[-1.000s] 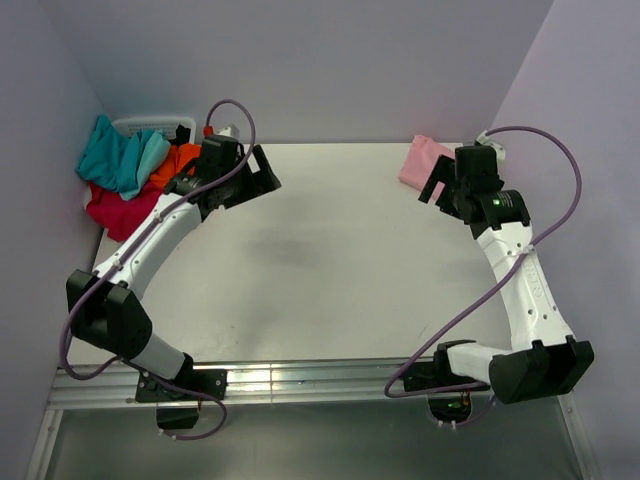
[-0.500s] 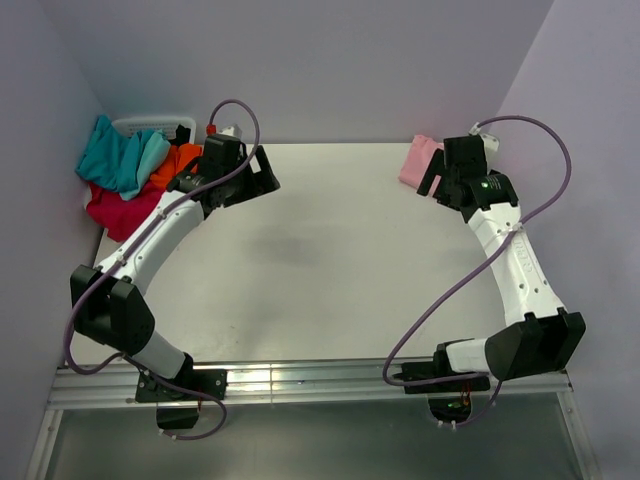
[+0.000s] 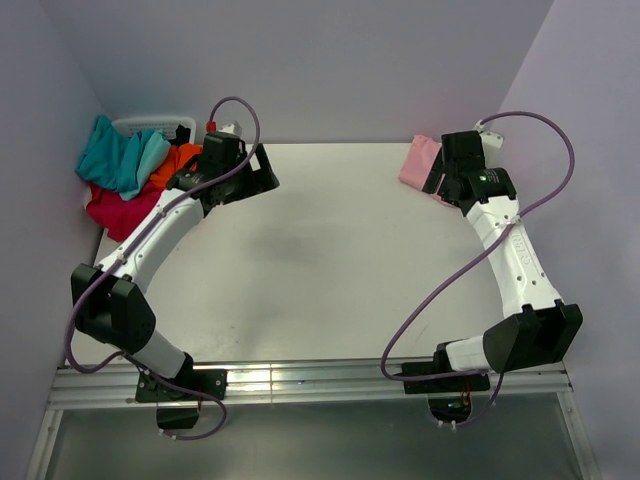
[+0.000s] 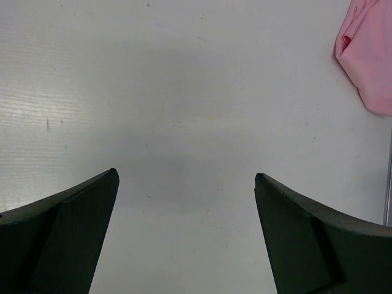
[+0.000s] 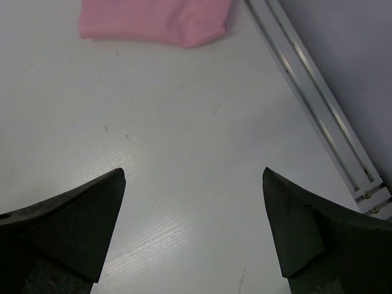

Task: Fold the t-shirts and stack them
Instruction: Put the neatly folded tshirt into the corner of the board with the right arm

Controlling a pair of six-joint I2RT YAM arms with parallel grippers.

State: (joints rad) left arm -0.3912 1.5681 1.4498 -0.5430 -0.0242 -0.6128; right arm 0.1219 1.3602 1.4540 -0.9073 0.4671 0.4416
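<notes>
T-shirts: pink tee lay apparently folded at worktop's far right, teal tee, orange tee, red tee heaped unfolded far left; left gripper, right gripper fingers spread, empty.

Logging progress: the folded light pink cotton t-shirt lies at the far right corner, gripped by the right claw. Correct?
No: the right wrist view shows the right claw open and empty, the folded light pink cotton t-shirt lying untouched beyond it at that corner.
</notes>
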